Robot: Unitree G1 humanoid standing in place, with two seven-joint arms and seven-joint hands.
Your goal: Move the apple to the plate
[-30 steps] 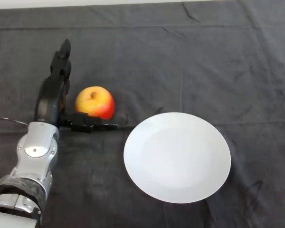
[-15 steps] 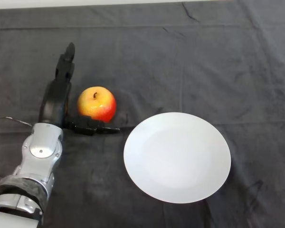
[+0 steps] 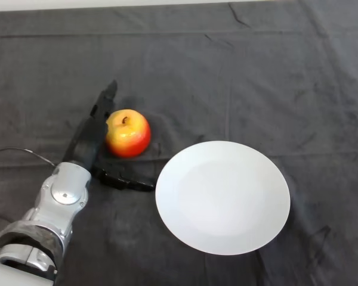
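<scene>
A red and yellow apple (image 3: 128, 133) rests on the dark cloth, left of a white plate (image 3: 222, 196). A short gap of cloth separates apple and plate. My left hand (image 3: 88, 143) lies against the apple's left side. Its fingers (image 3: 104, 102) stretch straight past the apple's far left edge, and the thumb (image 3: 126, 180) reaches out under the apple's near side toward the plate. The hand is open, cupping the apple without curling round it.
The dark cloth (image 3: 256, 77) covers the whole table, with creases at the back. A pale strip of bare surface (image 3: 107, 3) shows along the far edge.
My hand has swung right and tilted toward the apple, closing in on its left side. The apple has shifted slightly right and nearer. The plate has not moved.
</scene>
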